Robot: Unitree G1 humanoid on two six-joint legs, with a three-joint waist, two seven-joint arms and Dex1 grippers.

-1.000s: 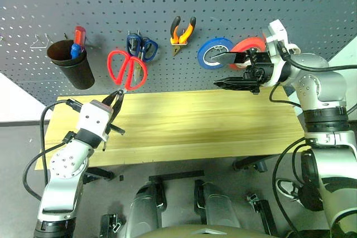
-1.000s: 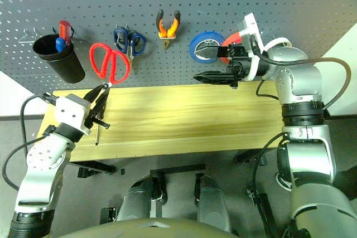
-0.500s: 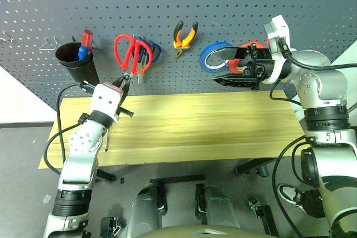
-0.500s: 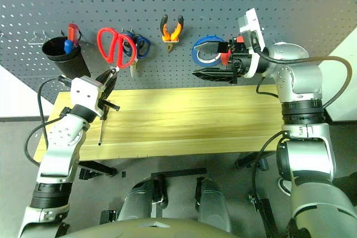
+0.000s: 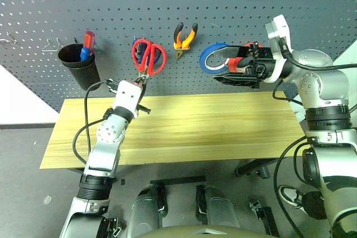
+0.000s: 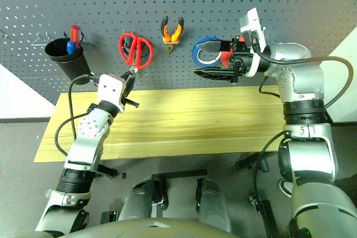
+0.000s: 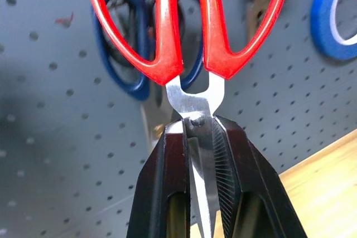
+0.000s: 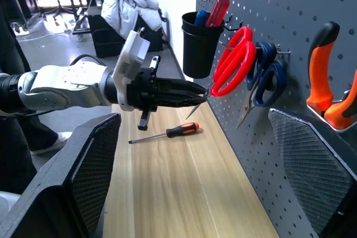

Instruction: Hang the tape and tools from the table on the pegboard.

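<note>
The table lies mostly bare; the screwdriver rests near its left end. The red-handled scissors are pinched by the left gripper against the pegboard. The right gripper is spread wide.

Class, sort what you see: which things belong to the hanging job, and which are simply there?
Job: red-handled scissors, gripped at the blades by the left gripper; pliers; blue-handled scissors; blue roll; red roll; screwdriver on the table; pegboard.
Simply there: black cup.
</note>
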